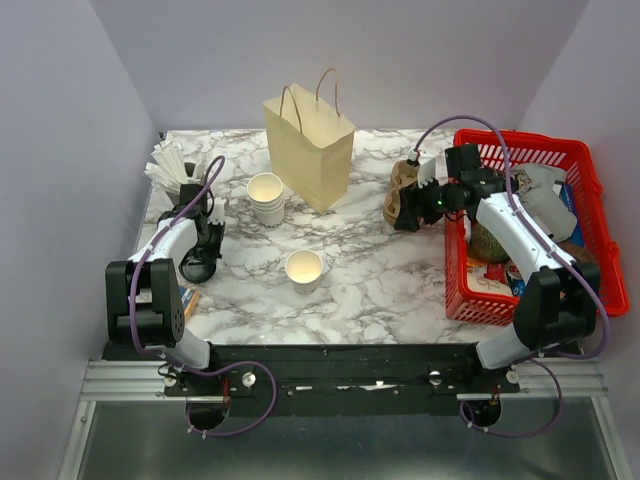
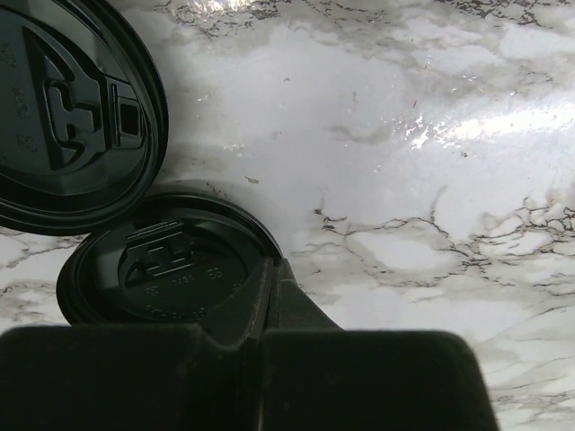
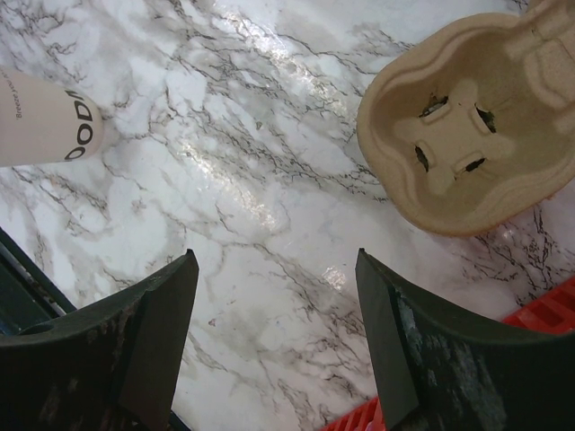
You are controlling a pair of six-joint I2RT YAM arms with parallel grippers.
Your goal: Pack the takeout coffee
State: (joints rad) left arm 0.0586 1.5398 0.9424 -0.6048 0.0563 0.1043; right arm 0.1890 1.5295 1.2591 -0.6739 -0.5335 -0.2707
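My left gripper (image 2: pixel 272 280) has its jaws pressed together at the rim of the nearer black lid (image 2: pixel 166 265), well to the left of the paper bag (image 1: pixel 310 140) and closer to the arm bases. I take it to be pinching that rim, though I cannot tell whether plastic really sits between the tips. The coffee cup (image 1: pixel 304 267) stands upright and lidless in front of the bag, apart from everything else. So the step in hand, as I judge it, is fetching a lid to cap that cup before it goes into the bag.

To do it well I would lift slowly and check that the lid comes up, since a thin rim slips easily. A second lid (image 2: pixel 72 108) lies against it, touching or overlapping, I cannot tell which, and might drag along. Then I would carry it level, centre it over the cup's mouth and press evenly, or the light cup may tip.

My right gripper (image 3: pixel 274 260) hangs with its jaws wide and nothing between them, over the marble table (image 3: pixel 225 180) to the right of the bag, beside the pulp cup carrier (image 3: pixel 467 126). The stack of lidless cups (image 1: pixel 266 197) sits just at the bag's left foot, close to the lid's route. The red basket (image 1: pixel 520 150) lies farther right of the bag, out of the way
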